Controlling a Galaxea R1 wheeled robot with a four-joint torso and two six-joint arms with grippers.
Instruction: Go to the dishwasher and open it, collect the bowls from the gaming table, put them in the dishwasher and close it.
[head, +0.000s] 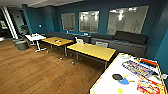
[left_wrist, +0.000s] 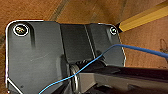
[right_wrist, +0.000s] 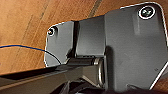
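Both end effectors' states cannot be told; wrists hang over wooden floor (left_wrist: 30, 10).

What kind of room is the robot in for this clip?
Likely an office lounge or break room: a long dark sofa bench along teal walls, yellow-topped tables on a wood floor, and the gaming table with colourful game boards on it.

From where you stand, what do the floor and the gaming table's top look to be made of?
The floor looks like wood planking or wood-look laminate: brown boards with seams and a soft sheen. The gaming table has a smooth white top, probably laminate or painted board, with a yellow edge; the exact material is unclear.
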